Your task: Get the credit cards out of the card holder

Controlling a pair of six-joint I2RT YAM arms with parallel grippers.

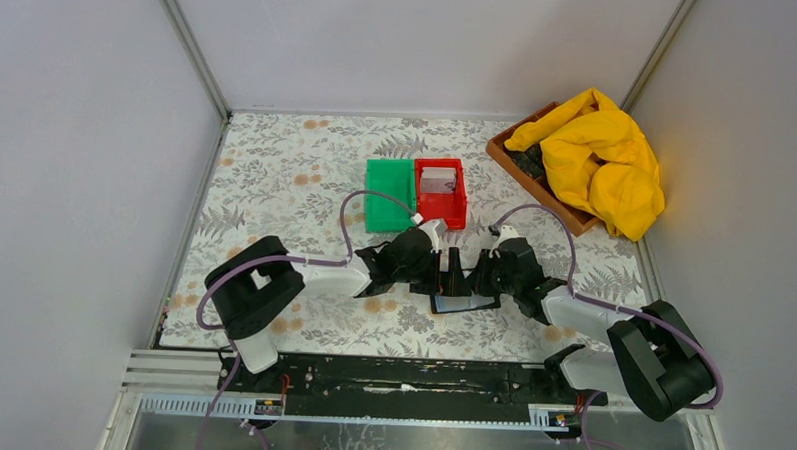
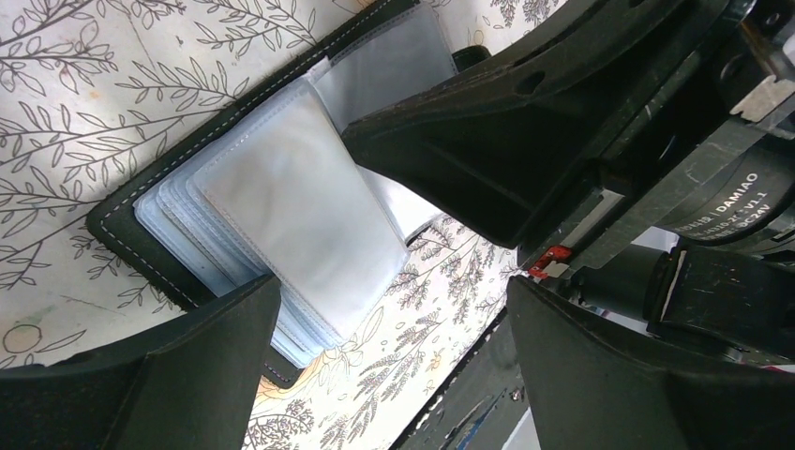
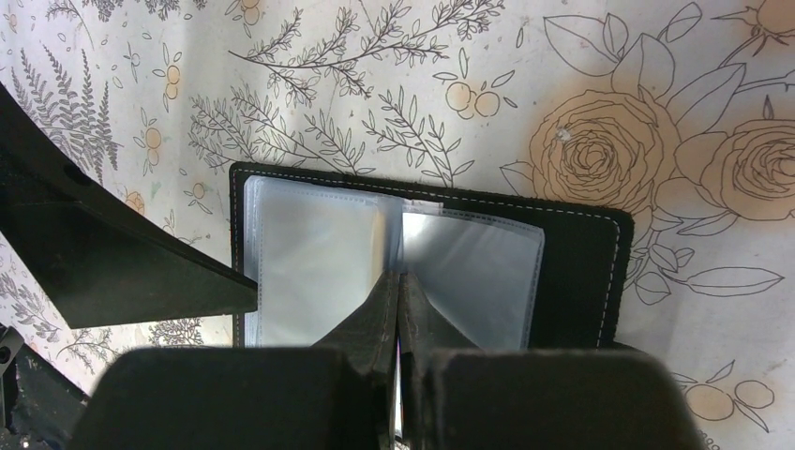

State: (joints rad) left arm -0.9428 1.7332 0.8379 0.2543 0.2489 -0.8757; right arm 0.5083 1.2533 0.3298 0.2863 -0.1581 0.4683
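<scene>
A floral-patterned table (image 1: pixel 277 161) carried two arms reaching inward from its near edge. They met over the card holder (image 1: pixel 464 303), which lay open and flat near the front centre, in front of a green bin (image 1: pixel 388 197) and a red bin (image 1: pixel 442 192). The step in hand looked like drawing a card from the clear sleeves (image 2: pixel 291 216). It would go best with one gripper pinning the holder at its spine while the other came in low and slid the card out along the pocket's opening. No credit cards showed plainly in the sleeves. The right gripper (image 3: pixel 398 281) pointed down, jaws together, tips at the fold between sleeves. The left gripper (image 2: pixel 392 300) hovered over the fanned sleeves on its own side, jaws wide apart, gripping nothing.
</scene>
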